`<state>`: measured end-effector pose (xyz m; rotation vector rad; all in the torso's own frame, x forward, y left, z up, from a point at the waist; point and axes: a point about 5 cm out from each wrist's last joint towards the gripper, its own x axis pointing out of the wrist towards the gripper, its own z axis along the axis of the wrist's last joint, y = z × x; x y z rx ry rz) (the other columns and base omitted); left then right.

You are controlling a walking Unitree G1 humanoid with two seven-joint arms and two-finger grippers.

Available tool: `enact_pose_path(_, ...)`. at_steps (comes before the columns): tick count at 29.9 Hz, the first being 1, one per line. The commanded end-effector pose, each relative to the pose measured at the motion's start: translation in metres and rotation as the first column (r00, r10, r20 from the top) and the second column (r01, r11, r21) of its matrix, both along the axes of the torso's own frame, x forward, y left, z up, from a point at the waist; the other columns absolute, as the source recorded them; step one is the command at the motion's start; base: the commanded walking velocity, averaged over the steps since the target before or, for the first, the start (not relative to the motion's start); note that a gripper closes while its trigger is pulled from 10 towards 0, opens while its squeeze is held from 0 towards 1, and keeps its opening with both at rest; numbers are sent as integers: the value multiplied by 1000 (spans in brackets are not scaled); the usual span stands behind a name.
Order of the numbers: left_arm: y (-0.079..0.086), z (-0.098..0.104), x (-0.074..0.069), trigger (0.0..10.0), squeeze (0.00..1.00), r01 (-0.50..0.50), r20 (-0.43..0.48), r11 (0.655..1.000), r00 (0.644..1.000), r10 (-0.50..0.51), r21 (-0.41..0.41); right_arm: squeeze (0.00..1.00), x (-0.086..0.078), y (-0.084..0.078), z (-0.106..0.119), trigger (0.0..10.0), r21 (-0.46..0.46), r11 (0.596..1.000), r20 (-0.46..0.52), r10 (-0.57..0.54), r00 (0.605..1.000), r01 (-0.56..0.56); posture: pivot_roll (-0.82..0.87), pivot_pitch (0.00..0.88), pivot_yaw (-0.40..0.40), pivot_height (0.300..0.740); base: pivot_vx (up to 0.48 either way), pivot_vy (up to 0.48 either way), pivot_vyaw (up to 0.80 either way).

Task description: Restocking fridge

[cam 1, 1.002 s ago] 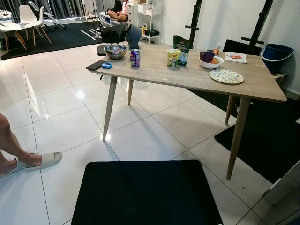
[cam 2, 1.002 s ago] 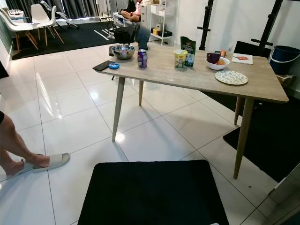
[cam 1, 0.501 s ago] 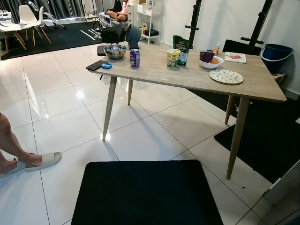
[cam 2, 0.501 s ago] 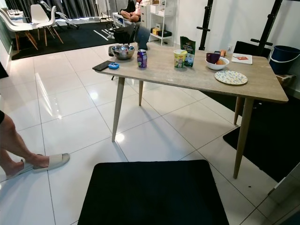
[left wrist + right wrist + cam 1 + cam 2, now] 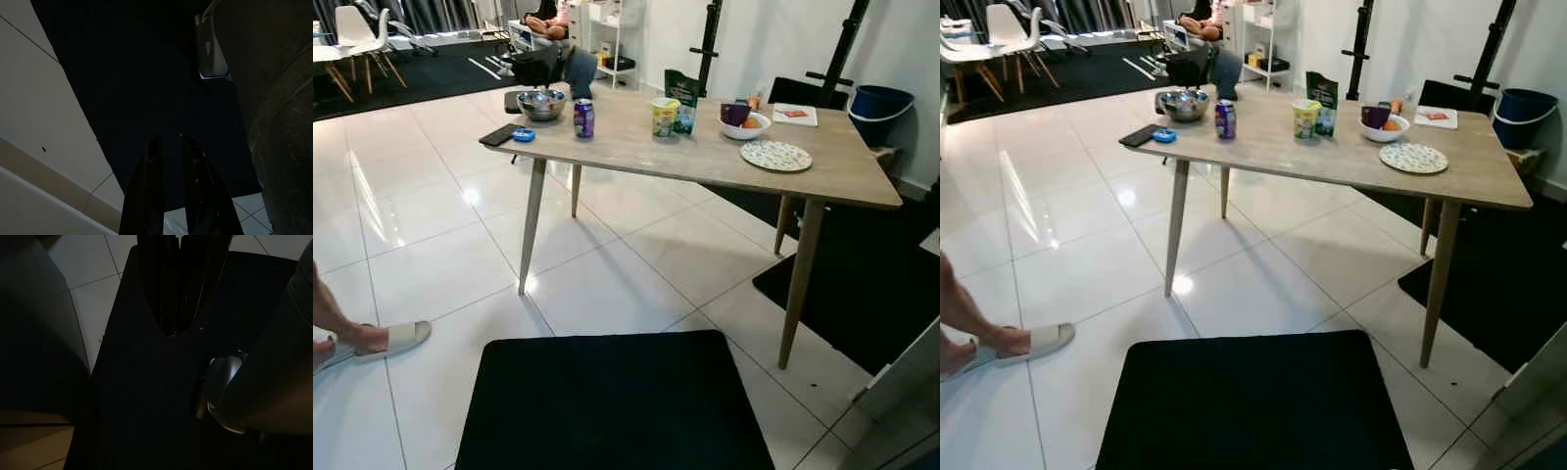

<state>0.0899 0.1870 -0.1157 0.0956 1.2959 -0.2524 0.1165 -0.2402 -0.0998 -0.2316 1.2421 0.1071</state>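
Several items stand on the wooden table (image 5: 705,157), which rests on slanted legs over white floor tiles (image 5: 431,245). At the far left corner sits a metal bowl (image 5: 540,104), and at the left edge just before it lie a black phone (image 5: 498,135) and a small blue object (image 5: 523,134). A purple drink can (image 5: 583,117) stands upright a little further in from that corner. Toward the middle of the far edge a yellow-green cup (image 5: 664,117) stands touching or just beside a dark green pouch (image 5: 681,100). Further right, a white bowl (image 5: 745,124) holds a dark purple cup and an orange fruit. A patterned plate (image 5: 775,155) lies just in front of that bowl, near the right end. A white booklet with a red mark (image 5: 793,115) lies at the far right corner.

A black mat (image 5: 617,401) covers the floor near the camera. On the left a person's foot in a pale slipper (image 5: 393,339) rests on the tiles. A blue bucket (image 5: 880,104) stands beyond the table's right end.

Both arms hang low over the mat. The left tool (image 5: 168,142) has its fingers slightly apart with nothing between them. The right tool (image 5: 173,330) has its fingers pressed together, holding nothing.
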Motion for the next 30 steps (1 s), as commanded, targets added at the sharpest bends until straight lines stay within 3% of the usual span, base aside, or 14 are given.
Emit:
enact_pose_path(1, -11, 7, 30, 10000, 0, 22, 100, 999, 995, -18, -33, 0, 4, 3, 0, 10000, 1, 1000, 6, 3, 1000, -3, -38, 0, 0, 740, 311, 0, 0)
enact_pose_path(17, -19, 10, 41, 10000, 0, 37, 121, 998, 992, -30, -53, 0, 11, 4, 2, 10000, 4, 1000, 11, -18, 1000, 18, -43, 0, -2, 740, 312, 0, 0)
enact_pose_path(25, -15, 9, 39, 10000, 0, 42, 116, 998, 993, -37, -44, 0, 11, 2, 3, 10000, -2, 1000, 4, -14, 1000, 14, -44, 0, -1, 740, 312, 0, -777)
enact_pose_path(30, -9, 9, 36, 10000, 0, 44, 109, 998, 993, -40, -33, 0, 10, 1, 3, 10000, -6, 1000, 7, -15, 1000, 15, -44, 0, 1, 740, 309, 0, -98)
